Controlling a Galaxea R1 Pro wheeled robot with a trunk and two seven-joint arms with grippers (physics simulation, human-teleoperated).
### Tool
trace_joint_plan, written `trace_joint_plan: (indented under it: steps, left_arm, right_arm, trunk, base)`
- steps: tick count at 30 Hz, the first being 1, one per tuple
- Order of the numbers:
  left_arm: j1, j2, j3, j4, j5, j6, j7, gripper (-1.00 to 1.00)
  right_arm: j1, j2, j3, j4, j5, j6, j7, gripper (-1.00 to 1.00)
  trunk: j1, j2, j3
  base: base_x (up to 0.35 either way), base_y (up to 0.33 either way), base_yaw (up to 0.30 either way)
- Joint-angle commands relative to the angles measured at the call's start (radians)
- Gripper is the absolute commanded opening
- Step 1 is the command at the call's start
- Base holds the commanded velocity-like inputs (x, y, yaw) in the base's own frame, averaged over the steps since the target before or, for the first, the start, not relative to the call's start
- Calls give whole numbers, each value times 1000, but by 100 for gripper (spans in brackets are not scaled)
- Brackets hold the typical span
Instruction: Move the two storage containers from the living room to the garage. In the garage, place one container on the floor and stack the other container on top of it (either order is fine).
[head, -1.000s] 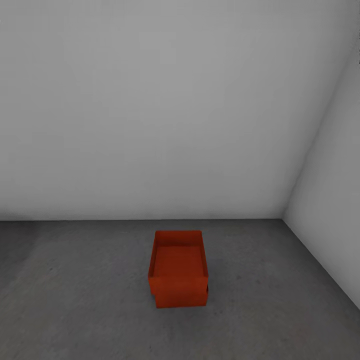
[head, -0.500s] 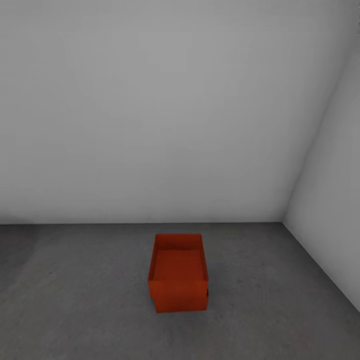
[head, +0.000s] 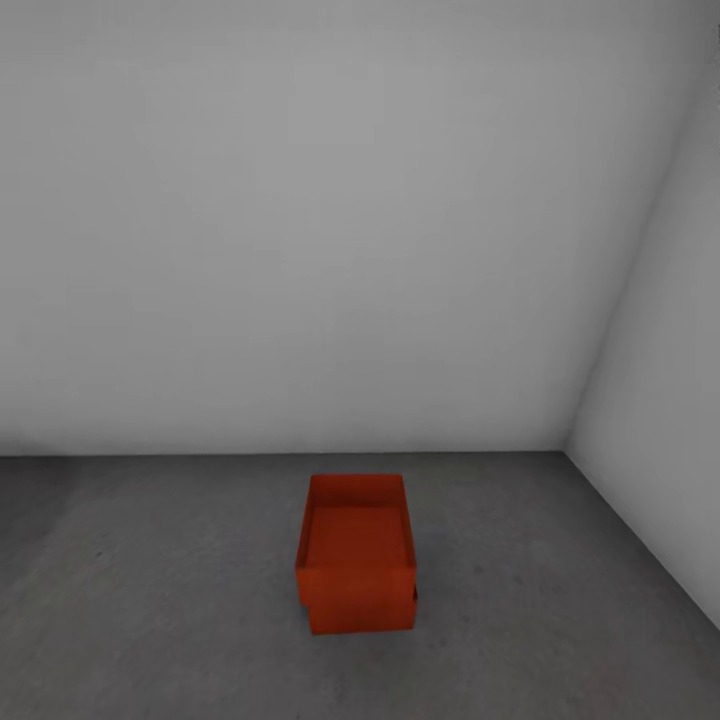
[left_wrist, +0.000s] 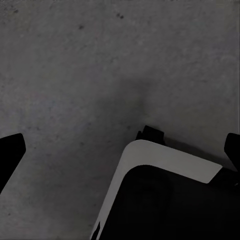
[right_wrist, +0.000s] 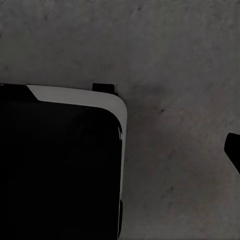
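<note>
— What's changed since a second ago?

— The whole head picture has slid down a little, wall line and bins together, so that's my camera moving; the stack itself hasn't shifted on the concrete.

— And the jaws?

— Left gripper (left_wrist: 120, 150): in its wrist view I see one dark fingertip at nine o'clock and another at three o'clock, wide apart, with bare floor between them and nothing held. Right gripper: just one dark fingertip (right_wrist: 233, 150) shows, at three o'clock in its wrist view, so I cannot tell how its jaws stand. Both wrist views also catch a rounded white-and-black corner of the robot's base (right_wrist: 75, 150).

— Where are the containers?

— The two storage containers (head: 357, 560) sit at six o'clock in my head view, orange-red, plain tapered walls, open-topped, one nested on the other, the lower one's front peeking out beneath. They rest on the floor (head: 150, 600), rough mottled grey concrete, near the garage's corner of smooth white walls (head: 300, 250).
</note>
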Motion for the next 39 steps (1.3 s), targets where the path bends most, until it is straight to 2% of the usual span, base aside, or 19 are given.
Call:
trace_joint_plan:
  steps: [1, 29, 39]
  left_arm:
    - [-1, 0, -4, 0, 6, -3, 2, 100]
    - [-1, 0, -4, 0, 6, -3, 2, 100]
    - [-1, 0, -4, 0, 6, -3, 2, 100]
  right_arm:
    - [-1, 0, -8, 3, 10, -5, -5, 100]
    - [-1, 2, -8, 3, 10, -4, -5, 100]
    - [-1, 1, -7, 3, 13, -2, -5, 100]
  trunk:
    - [0, -1, 1]
    - [0, -1, 45]
    - [0, -1, 56]
  base:
    - [0, 0, -51]
    - [0, 0, -63]
    - [0, 0, 47]
